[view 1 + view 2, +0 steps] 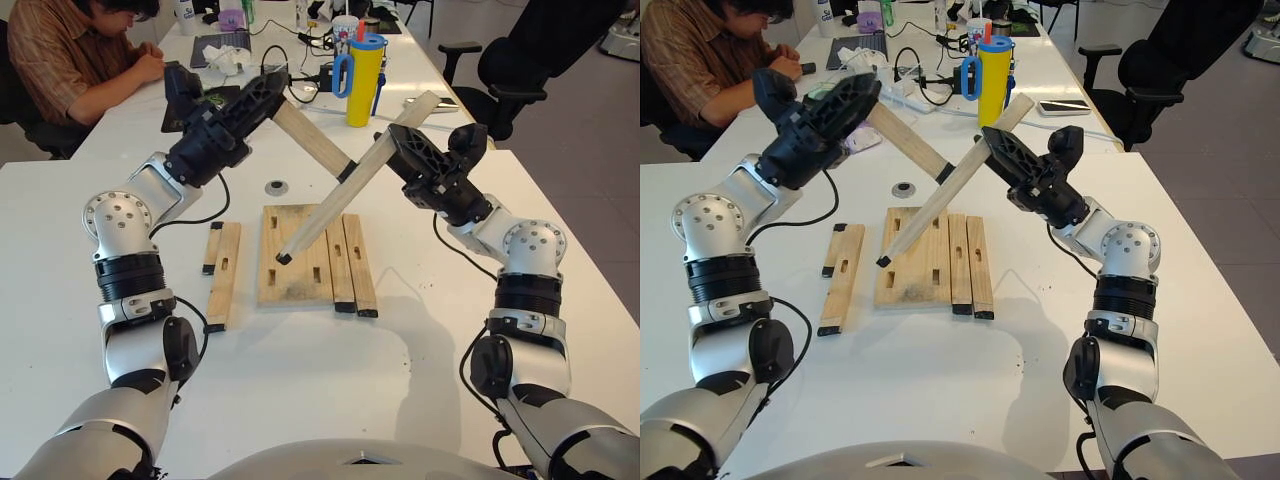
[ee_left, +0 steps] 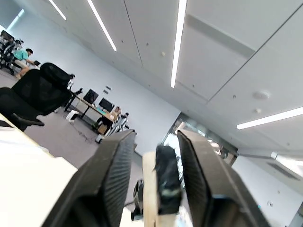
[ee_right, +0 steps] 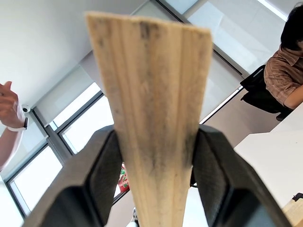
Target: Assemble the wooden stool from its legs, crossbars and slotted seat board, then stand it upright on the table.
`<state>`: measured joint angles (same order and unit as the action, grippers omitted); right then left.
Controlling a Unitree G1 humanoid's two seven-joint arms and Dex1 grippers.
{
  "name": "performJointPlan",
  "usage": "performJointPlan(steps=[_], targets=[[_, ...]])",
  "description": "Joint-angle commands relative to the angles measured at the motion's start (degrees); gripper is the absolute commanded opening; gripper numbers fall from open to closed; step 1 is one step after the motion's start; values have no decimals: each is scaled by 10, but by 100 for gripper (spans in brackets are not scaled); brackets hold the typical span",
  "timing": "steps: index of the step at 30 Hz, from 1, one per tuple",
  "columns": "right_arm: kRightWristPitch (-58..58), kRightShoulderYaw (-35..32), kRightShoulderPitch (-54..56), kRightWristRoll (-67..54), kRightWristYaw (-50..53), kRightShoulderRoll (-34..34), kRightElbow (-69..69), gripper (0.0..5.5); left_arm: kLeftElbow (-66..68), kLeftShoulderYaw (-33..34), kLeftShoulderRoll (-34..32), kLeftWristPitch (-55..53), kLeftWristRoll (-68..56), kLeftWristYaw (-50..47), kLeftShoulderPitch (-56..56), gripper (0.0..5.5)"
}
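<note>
While the seat board (image 1: 290, 285) lies flat on the table (image 1: 420, 340), my left gripper (image 1: 262, 95) is letting go of a crossbar and my right gripper (image 1: 405, 140) holds a leg above it; left wrist view, opening around the capped crossbar (image 2: 149, 208); right wrist view, clamped round the leg (image 3: 151, 85); the two pieces are joined

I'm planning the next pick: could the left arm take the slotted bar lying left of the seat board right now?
Probably not yet: the left gripper is still letting go of a crossbar. The slotted bar itself lies uncovered.
</note>
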<state>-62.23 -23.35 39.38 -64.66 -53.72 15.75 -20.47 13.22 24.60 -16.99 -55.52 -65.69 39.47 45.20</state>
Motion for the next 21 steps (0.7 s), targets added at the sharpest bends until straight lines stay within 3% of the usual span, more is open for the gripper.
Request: performJointPlan(steps=[1, 4, 8, 11, 14, 21], targets=[[9, -12, 3, -8, 8, 0, -2, 206, 8, 44, -17, 27, -17, -26, 12, 247], [84, -6, -21, 35, 6, -2, 36, 206, 9, 57, -62, 42, 12, -17, -24, 292], [109, -14, -20, 33, -16, 11, 31, 205, -57, -12, -108, 50, 83, 37, -131, 323], [162, 14, -20, 79, -58, 28, 26, 205, -133, -122, -150, 75, 164, 95, -229, 323], [217, 59, -22, 136, -117, 45, 17, 205, -179, -247, -186, 169, 292, 149, -296, 323], [318, 126, 6, 232, -225, 65, -76, 205, -152, -390, -187, 356, 498, 165, -319, 323]])
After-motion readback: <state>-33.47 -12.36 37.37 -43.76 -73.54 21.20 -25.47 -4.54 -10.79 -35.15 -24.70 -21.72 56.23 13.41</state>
